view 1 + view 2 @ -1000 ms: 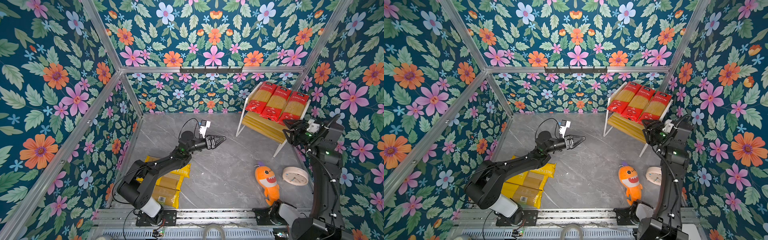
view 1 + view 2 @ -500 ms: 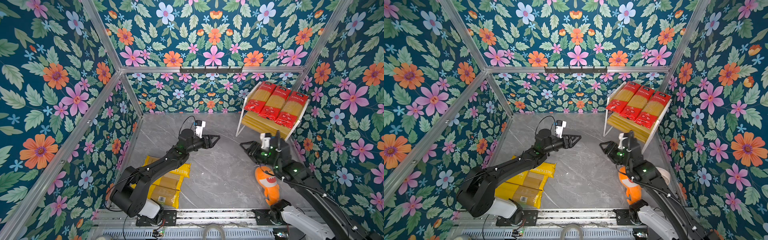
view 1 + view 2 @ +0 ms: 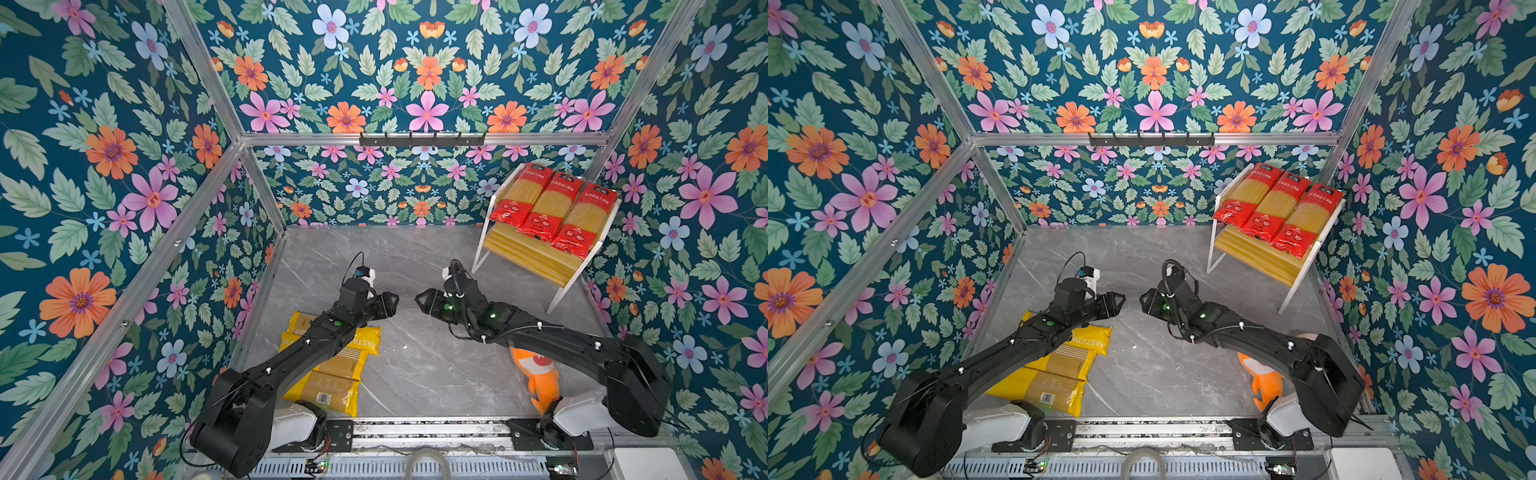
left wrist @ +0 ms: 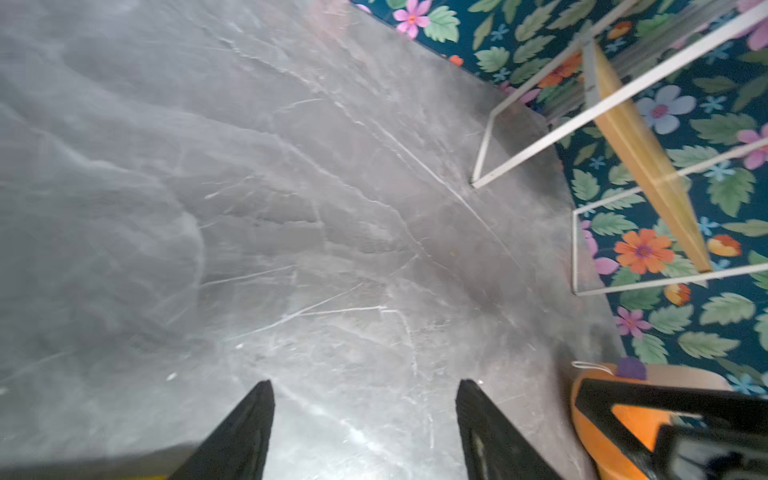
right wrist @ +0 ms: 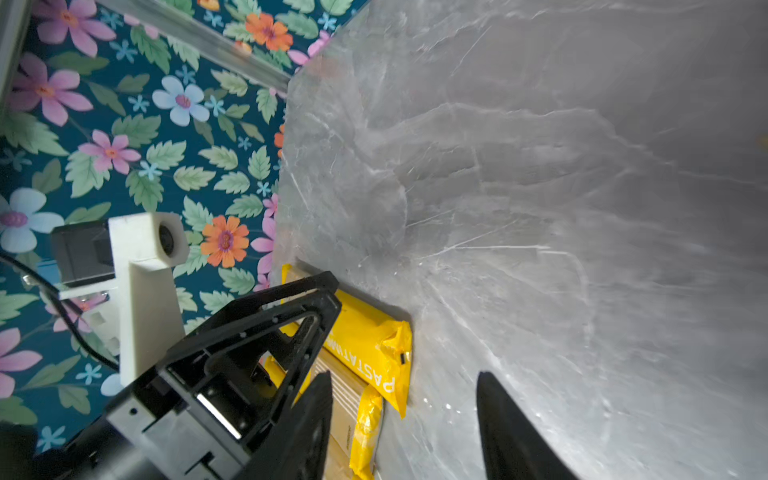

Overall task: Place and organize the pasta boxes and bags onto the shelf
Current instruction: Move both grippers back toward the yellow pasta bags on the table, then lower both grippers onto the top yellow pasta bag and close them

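Note:
Three red pasta bags (image 3: 552, 203) (image 3: 1273, 208) lie side by side on the upper board of the shelf (image 3: 528, 257) (image 3: 1258, 257) (image 4: 640, 153) at the back right; its lower board shows bare wood. Three yellow PASTATIME packs (image 3: 332, 374) (image 3: 1054, 386) (image 5: 370, 345) lie on the floor at the left, partly under my left arm. My left gripper (image 3: 394, 306) (image 3: 1121, 305) (image 4: 365, 382) hangs open over bare floor. My right gripper (image 3: 420, 305) (image 3: 1143, 302) (image 5: 404, 374) faces it tip to tip, open and empty, a short gap apart.
An orange plush shark (image 3: 540, 374) (image 4: 602, 415) lies at the front right, partly under my right arm. A black hook rail (image 3: 422, 139) hangs on the back wall. Floral walls close in three sides of the grey marble floor (image 3: 415, 374).
My right arm has swung away from the shelf, down and left to the middle of the floor, its jaws narrowing a little. My left gripper has dropped well down toward the yellow packs.

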{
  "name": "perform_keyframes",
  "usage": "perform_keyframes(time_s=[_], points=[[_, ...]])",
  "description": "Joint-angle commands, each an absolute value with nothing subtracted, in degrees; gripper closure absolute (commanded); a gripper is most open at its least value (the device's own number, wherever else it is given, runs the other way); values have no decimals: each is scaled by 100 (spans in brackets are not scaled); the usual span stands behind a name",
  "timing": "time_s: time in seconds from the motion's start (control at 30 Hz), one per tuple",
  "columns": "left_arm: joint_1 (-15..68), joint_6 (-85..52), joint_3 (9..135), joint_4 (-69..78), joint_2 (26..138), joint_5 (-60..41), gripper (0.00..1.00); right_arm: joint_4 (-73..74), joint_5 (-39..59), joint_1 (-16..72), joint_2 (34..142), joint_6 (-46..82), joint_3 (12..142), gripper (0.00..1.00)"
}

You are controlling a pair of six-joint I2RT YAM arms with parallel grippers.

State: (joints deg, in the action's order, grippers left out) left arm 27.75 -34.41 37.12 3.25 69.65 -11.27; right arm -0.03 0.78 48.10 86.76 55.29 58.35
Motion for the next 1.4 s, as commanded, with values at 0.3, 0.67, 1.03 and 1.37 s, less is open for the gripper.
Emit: perform_keyframes(time_s=[0.3, 0.67, 1.03, 1.37], points=[[1500, -4141, 2789, -638, 5801, -770, 27, -1068, 1376, 5382, 11414, 4441, 8203, 42], [1445, -4113, 2674, -523, 5689, -875, 27, -2364, 1246, 5368, 12098, 4385, 8822, 53], [1446, -4097, 2551, -377, 5692, -982, 27, -2129, 1300, 5182, 12602, 4572, 9218, 65], [1450, -4127, 2481, -258, 5714, -1069, 28, -1020, 1481, 4992, 12129, 4978, 8429, 92]])
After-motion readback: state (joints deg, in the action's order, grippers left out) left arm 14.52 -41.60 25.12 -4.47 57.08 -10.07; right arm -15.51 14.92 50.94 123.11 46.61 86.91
